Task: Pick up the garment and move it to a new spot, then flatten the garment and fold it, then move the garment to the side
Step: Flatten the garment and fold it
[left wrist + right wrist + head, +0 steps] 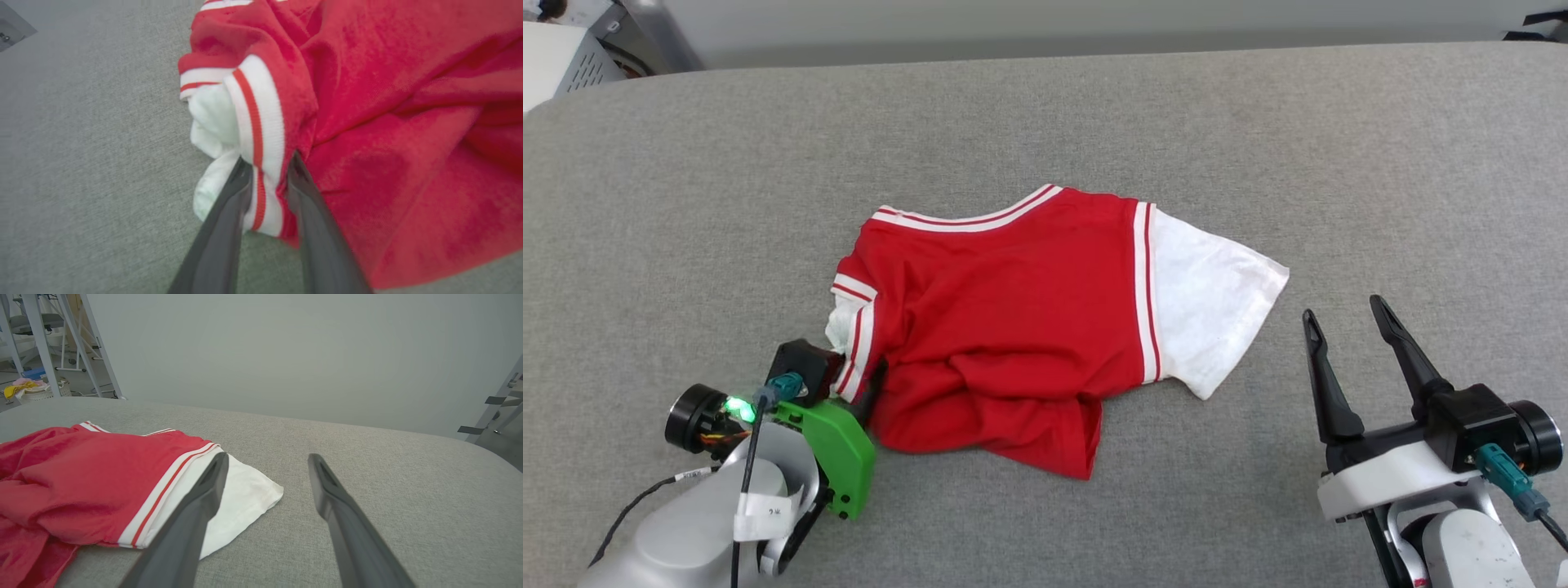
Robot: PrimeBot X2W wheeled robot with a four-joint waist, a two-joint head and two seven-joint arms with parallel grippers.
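Left gripper (269,164) jaws narrowly parted, red-white striped sleeve trim (256,122) bunched between them, both fingers against cloth; firm pinch or loose contact: cannot tell. Right gripper (1342,309) jaws spread wide, nothing between, apart from cloth. Red short-sleeved jersey T-shirt with white sleeves (1013,327) lies rumpled at centre of grey fabric-covered table (686,204). Left gripper at shirt's 8 o'clock, at crumpled sleeve. Right gripper at 4 o'clock, near flat white sleeve (1217,310) pointing to 3 o'clock.

- The garment (1013,327) lies rumpled on the grey worktop (1094,114), white sleeve spread right.
- The left gripper (862,380) meets its striped left edge.
- The right gripper (1342,309) stands apart, fingers spread.
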